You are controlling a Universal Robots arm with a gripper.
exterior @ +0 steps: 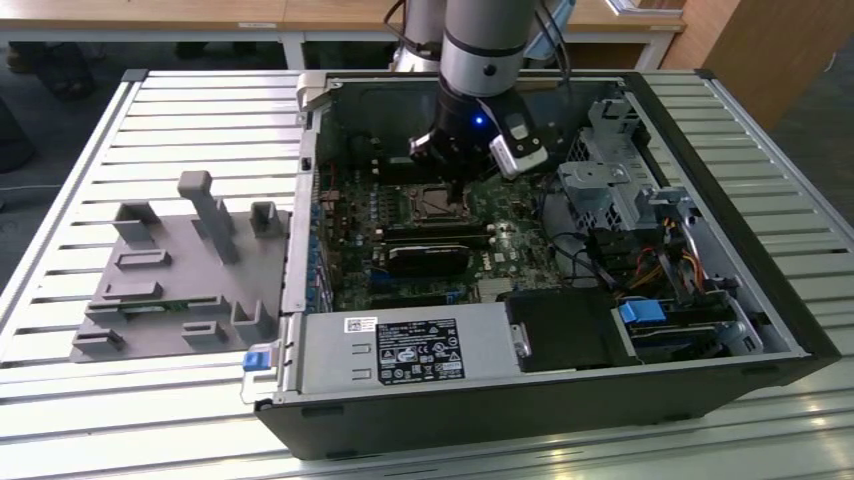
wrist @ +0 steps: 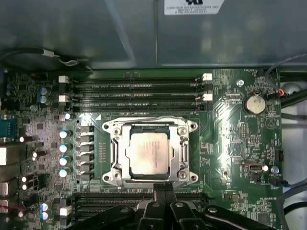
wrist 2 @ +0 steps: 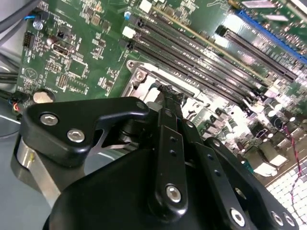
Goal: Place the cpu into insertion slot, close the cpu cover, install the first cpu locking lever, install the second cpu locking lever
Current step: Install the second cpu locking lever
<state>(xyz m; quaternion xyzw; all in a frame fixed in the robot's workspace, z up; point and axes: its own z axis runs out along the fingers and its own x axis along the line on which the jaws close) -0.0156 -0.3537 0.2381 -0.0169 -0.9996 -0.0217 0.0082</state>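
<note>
In the first wrist view the cpu [wrist: 149,153], a square with a dull silver-tan top, lies flat in the insertion slot [wrist: 185,128]. The silver cpu cover [wrist: 115,154] is down around it, and the chip shows through the cut-out. A thin metal lever [wrist: 144,118] runs along the socket's side by the memory slots. My gripper [wrist: 163,188] is shut, its black fingertips pressed together at the socket's opposite edge. The second wrist view has the gripper [wrist 2: 170,92] tips right at the socket frame [wrist 2: 141,76]. In the exterior view the gripper [exterior: 454,190] reaches down into the open case beside the socket [exterior: 430,204].
Long black memory slots [wrist: 139,88] flank the socket. Inside the case are a black module [exterior: 427,258], a drive cage [exterior: 601,190], cables [exterior: 654,265] and the power supply [exterior: 400,350]. A grey fixture [exterior: 174,270] stands on the slatted table at the exterior view's left.
</note>
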